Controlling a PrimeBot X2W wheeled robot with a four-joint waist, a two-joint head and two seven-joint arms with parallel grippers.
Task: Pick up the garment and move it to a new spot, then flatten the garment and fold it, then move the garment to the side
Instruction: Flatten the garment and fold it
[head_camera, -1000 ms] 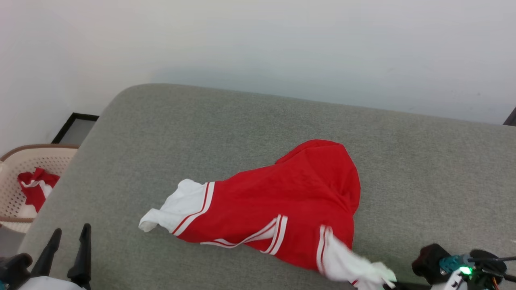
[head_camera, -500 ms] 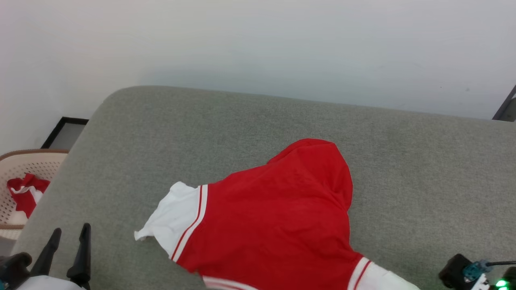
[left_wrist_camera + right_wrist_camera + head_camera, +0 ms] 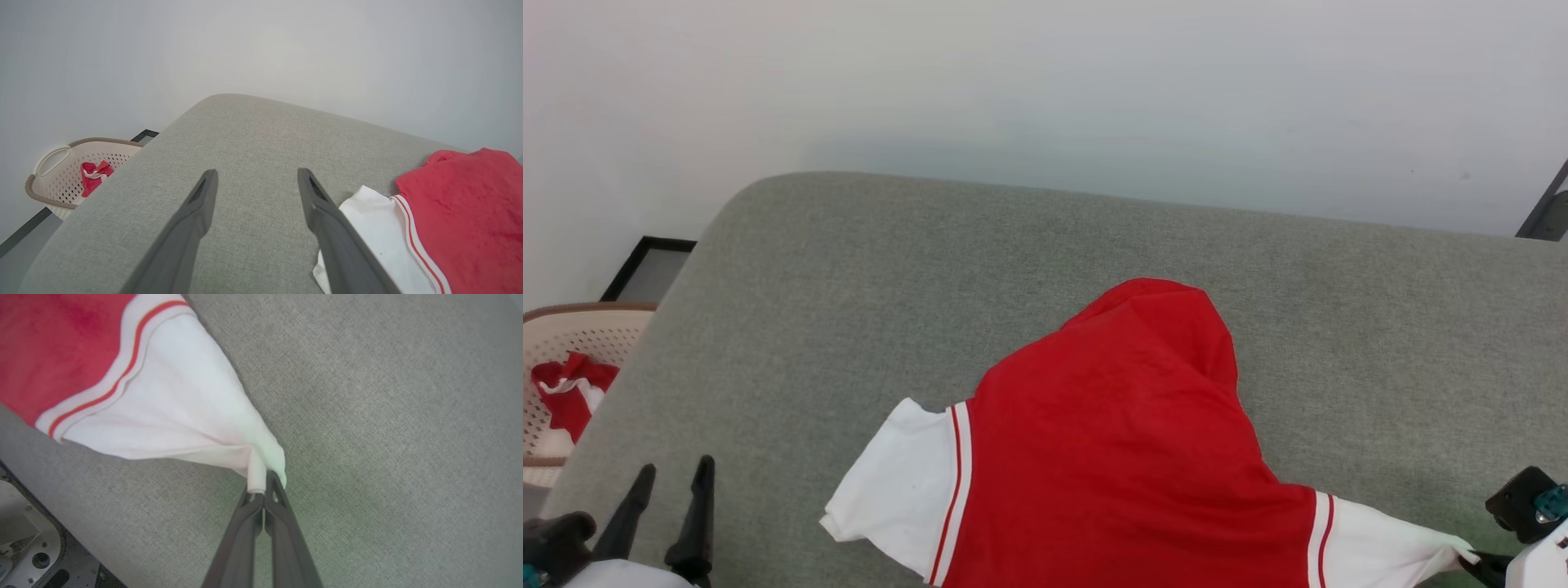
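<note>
Grey cushion (image 3: 1013,245): right hand (image 3: 263,489) clamps the garment (image 3: 1127,457) by its sleeve; left hand (image 3: 257,174) spread.

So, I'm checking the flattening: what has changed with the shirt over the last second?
The soft bright-red short-sleeved shirt has been drawn nearer and spread flatter, its white sleeve stretched by the right tool, shut on the sleeve's end. The open left tool stayed put.

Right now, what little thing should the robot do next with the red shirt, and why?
Probably the left gripper should reach to the near white sleeve and pinch it. The right gripper is shut on the other sleeve's tip, while the left hangs open over the grey cushion beside the shirt. Holding both sleeves, it could likely pull the shirt flat.
</note>
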